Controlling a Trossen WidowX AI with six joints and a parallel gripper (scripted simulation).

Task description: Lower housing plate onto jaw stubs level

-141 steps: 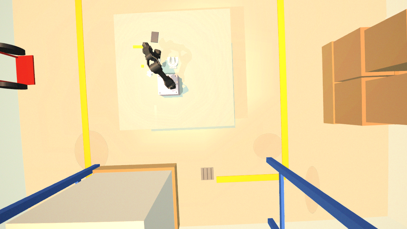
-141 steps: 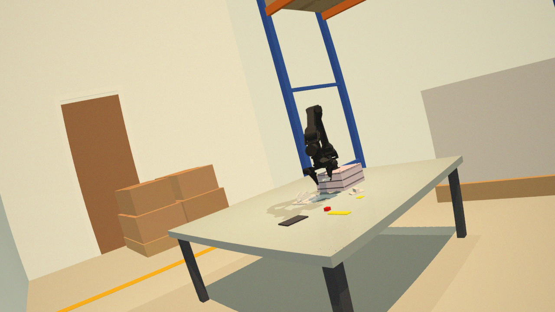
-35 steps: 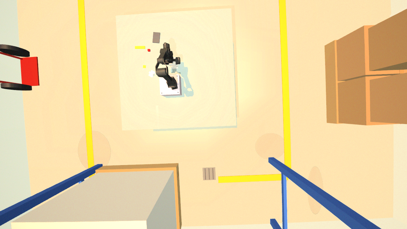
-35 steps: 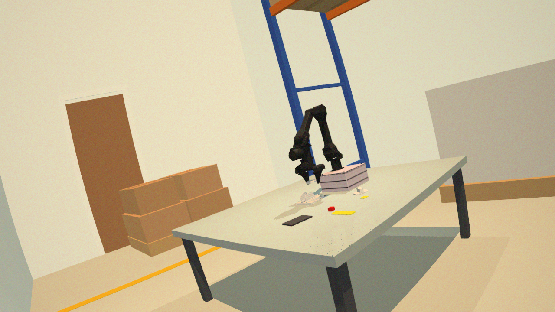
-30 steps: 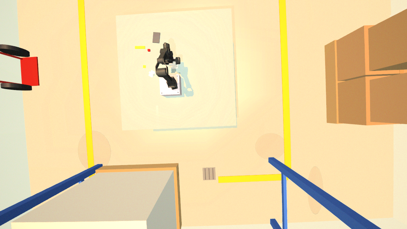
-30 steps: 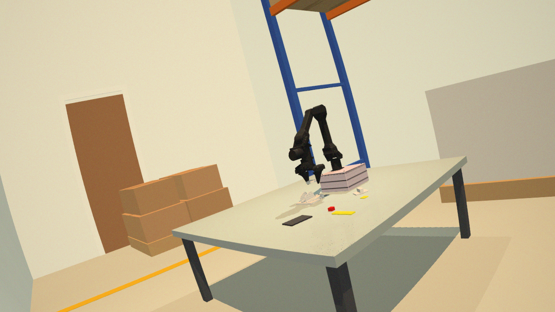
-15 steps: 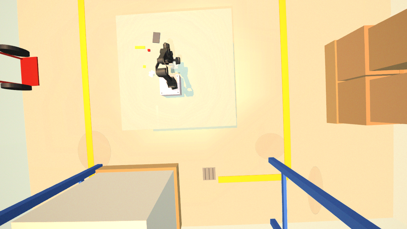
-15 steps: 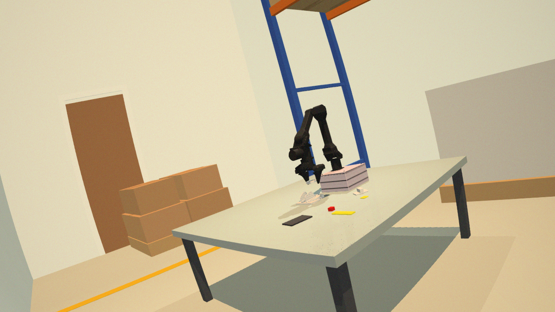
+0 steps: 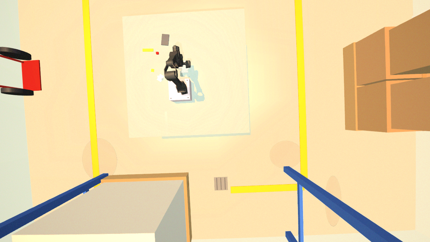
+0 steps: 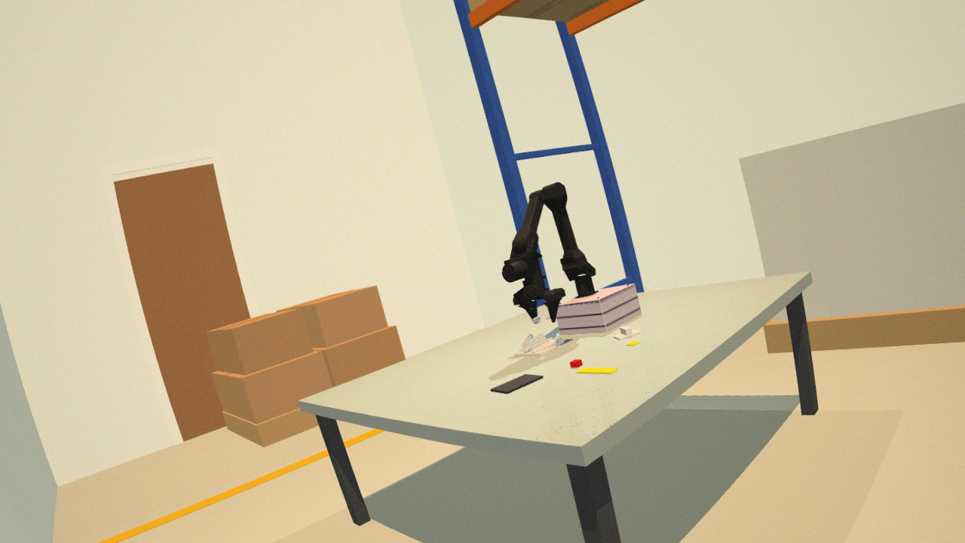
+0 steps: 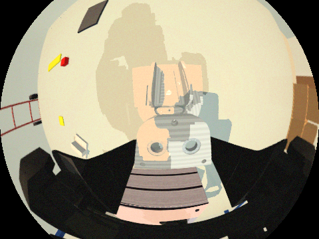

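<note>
Housing plate [image 11: 179,133] — above pale table [image 9: 210,90] [image 10: 431,385] [image 11: 239,43] — indoors

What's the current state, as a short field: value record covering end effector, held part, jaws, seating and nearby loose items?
end effector: shut on the housing plate
plate position: raised above the jaw assembly
plate seated: no
release: not done
stub alignment: cannot tell
dark flat block: flat on table
red cube: beside yellow strip

Housing plate [image 11: 179,133] between gripper fingers, above table [image 9: 210,90] [image 10: 418,378].
</note>
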